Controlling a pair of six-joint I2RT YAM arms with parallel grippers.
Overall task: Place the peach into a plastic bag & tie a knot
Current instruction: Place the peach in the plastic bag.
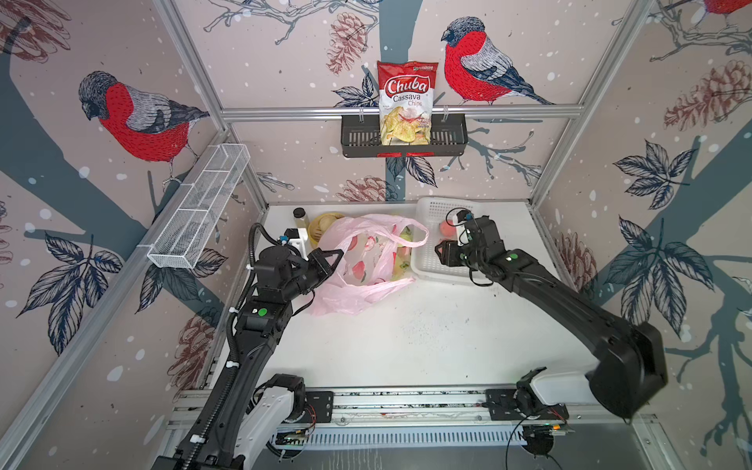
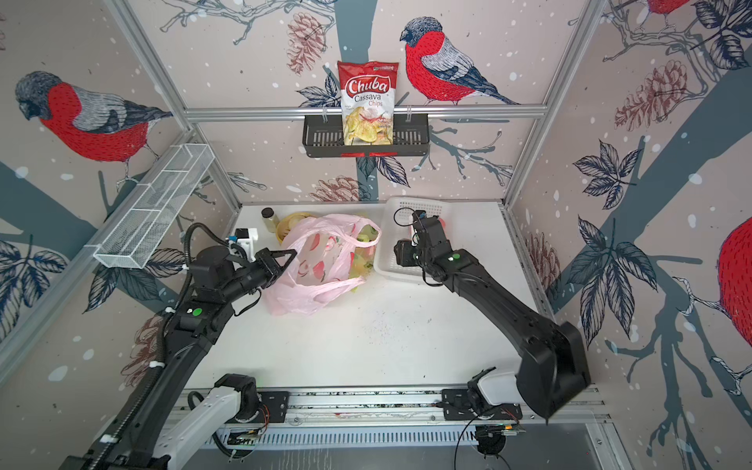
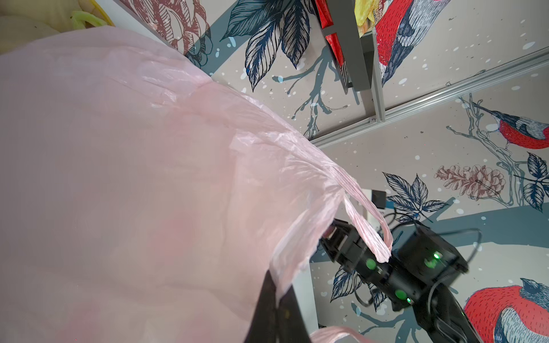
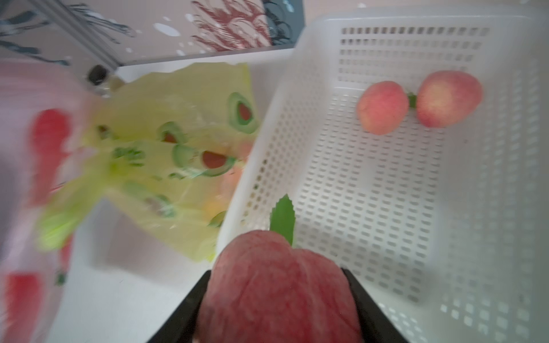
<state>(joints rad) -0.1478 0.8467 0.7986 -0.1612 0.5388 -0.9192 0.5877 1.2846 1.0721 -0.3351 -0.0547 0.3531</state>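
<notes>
The pink plastic bag, printed with fruit, lies open-mouthed on the white table. My left gripper is shut on the bag's rim, and the pink film fills most of the left wrist view. My right gripper is shut on a red peach with a green leaf, above the left wall of the white basket. Two more peaches lie at the basket's far end.
A yellow-green bag with an avocado print lies between the pink bag and the basket. A yellow bowl and a black-capped bottle stand behind the pink bag. A chips packet sits in a black wall basket; a wire rack hangs left.
</notes>
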